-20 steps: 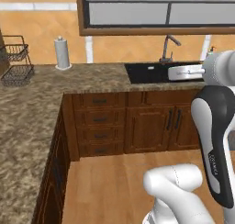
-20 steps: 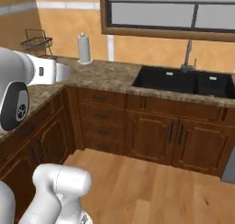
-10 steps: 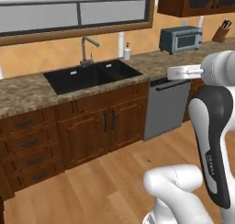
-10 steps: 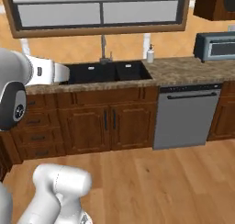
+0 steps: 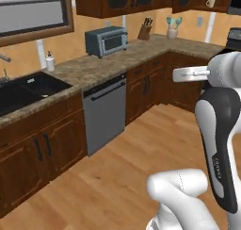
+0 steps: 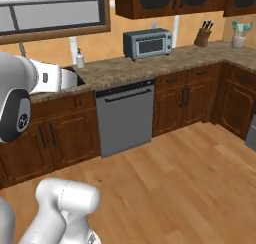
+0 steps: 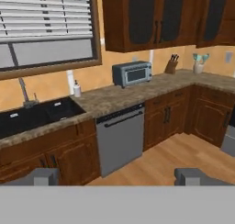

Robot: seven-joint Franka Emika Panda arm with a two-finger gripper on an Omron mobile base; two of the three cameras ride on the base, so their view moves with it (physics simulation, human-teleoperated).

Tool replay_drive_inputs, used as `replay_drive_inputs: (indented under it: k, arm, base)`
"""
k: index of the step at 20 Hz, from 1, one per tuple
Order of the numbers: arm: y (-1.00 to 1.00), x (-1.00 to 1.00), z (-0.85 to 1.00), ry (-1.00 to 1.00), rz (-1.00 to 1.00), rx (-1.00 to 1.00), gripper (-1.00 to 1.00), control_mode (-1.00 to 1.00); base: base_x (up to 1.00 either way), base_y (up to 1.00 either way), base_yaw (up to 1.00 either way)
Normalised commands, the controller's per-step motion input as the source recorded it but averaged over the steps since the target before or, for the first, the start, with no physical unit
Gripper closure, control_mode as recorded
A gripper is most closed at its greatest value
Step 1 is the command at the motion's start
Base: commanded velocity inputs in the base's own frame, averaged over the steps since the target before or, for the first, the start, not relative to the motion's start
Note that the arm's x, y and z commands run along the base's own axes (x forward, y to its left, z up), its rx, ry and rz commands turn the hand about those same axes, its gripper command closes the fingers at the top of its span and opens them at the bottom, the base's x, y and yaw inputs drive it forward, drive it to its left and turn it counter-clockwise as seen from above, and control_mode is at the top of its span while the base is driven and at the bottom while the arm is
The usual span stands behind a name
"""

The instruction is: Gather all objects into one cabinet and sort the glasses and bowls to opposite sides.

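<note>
Entry: the one task item I can place is a small pale cup (image 5: 210, 3), far to the right of the toaster oven (image 5: 106, 40) and well above it. It sits in an opening of the dark wooden wall unit (image 5: 197, 9) over the counter corner. It is too small for me to say whether it is the speckled glass, or whether that opening belongs to the shelf I am meant to fill. Below the cup and right of the toaster oven, a knife block (image 5: 145, 30) and a utensil holder (image 5: 172, 28) stand on the counter. The dishwasher (image 6: 125, 119) is under the counter below and slightly left of the toaster oven. The soap bottle (image 7: 77, 88) and the black sink (image 7: 36, 115) lie to its left, under the window blinds (image 7: 46, 14). My gripper (image 7: 118, 177) looks across the floor toward the toaster oven. Its tips are spread wide with nothing between them, so it is released and carries no load. Judgement on progress: no glass or bowl is in hand and I am parked well back from every counter. I can confirm no gathering and no sorting from here. As far as these views go, the whole job is ahead: collecting the glasses and bowl, loading one cabinet, and splitting them left and right.
</note>
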Motion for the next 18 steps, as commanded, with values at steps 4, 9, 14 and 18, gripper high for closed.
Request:
replay_drive_inputs:
  k: [4, 9, 14, 18]
  arm:
    - [0.00, 0.00, 0.00, 0.00, 0.00, 0.00, -1.00, 1.00]
    - [0.00, 0.00, 0.00, 0.00, 0.00, 0.00, -1.00, 1.00]
    - [0.00, 0.00, 0.00, 0.00, 0.00, 0.00, -1.00, 1.00]
    - [0.00, 0.00, 0.00, 0.00, 0.00, 0.00, -1.00, 1.00]
  base:
    - [0.01, -0.65, -0.59]
    - [0.22, -0.40, -0.59]
    - [0.64, 0.00, -0.48]
    - [0.84, 0.10, -0.27]
